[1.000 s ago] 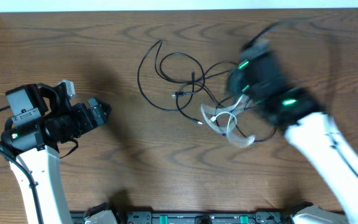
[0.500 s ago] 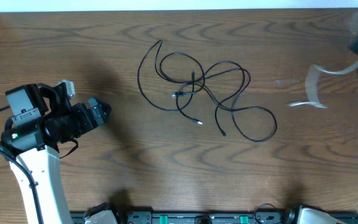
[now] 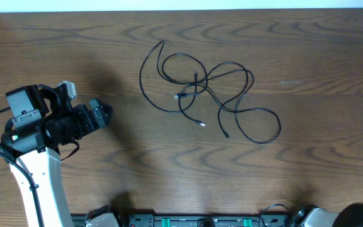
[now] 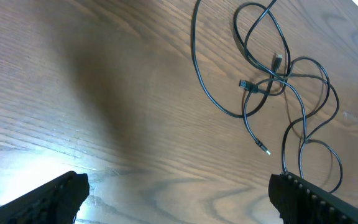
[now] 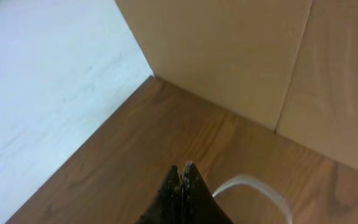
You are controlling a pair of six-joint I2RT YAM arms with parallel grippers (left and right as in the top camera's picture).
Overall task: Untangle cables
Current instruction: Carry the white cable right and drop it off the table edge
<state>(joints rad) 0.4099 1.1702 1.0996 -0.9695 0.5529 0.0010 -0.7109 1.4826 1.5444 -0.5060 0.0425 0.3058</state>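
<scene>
- The black cables (image 3: pixel 210 88) lie in a loose tangle on the brown wooden bench (image 3: pixel 307 170), a little above and right of its middle in the overhead view.
- Their strands cross one another several times near the middle of the tangle. One long loop (image 3: pixel 145 75) swings out to the left and another loop (image 3: pixel 260 126) to the lower right.
- Two small plug ends (image 3: pixel 203 125) point out of the tangle at its lower edge, and a third plug (image 3: pixel 179 96) sits inside the knot.
- The left arm (image 3: pixel 36 164) stands at the left side of the bench. The left gripper (image 3: pixel 99 113) points toward the black cables and is well apart from them.
- In the left wrist view the left gripper (image 4: pixel 178 183) is spread wide with nothing between its fingers (image 4: pixel 48 196). The black cables (image 4: pixel 278 74) lie ahead of it at the upper right.
- The right gripper (image 5: pixel 182 183) shows only in the right wrist view. Its fingers are pressed together.
- The white cable (image 5: pixel 253 183) arches out from the right side of those fingers and appears caught in the grip. The pinch point itself is hidden.
- Beyond the right gripper are a bench corner, a pale wooden panel (image 5: pixel 229 56) and a white surface (image 5: pixel 42 81).
</scene>
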